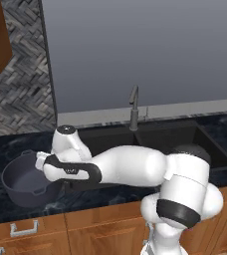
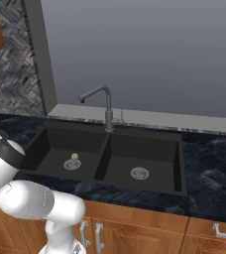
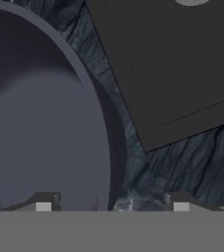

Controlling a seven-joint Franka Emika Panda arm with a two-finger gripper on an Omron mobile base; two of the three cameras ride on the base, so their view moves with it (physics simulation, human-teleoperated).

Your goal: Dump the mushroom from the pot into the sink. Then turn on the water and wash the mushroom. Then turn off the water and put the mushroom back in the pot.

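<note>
Two matte black sink point(image 2: 180, 163) basins, tiny mushroom point(image 2: 75, 157) beside left drain point(image 2: 72, 164), round dark pot point(image 1: 17, 179) on marbled counter point(image 1: 6, 142), gripper point(image 3: 112, 205) jaws apart astride pot rim.

No readable text, labels or numbers anywhere. Pot point(image 1: 23, 179), sink point(image 2: 55, 140) and faucet point(image 2: 105, 106) carry no markings.

Sink point(image 2: 184, 163): matte black double basin set into the dark marbled worktop point(image 2: 214, 158).
Mushroom point(image 2: 75, 157): in the left basin, just beside its round silver drain point(image 2: 72, 164).
Right basin: a second drain point(image 2: 140, 173) on its floor.
Faucet point(image 2: 106, 106): behind the divider, spout over the left basin.
Arm point(image 2: 21, 193): white, at the lower left corner.
</note>
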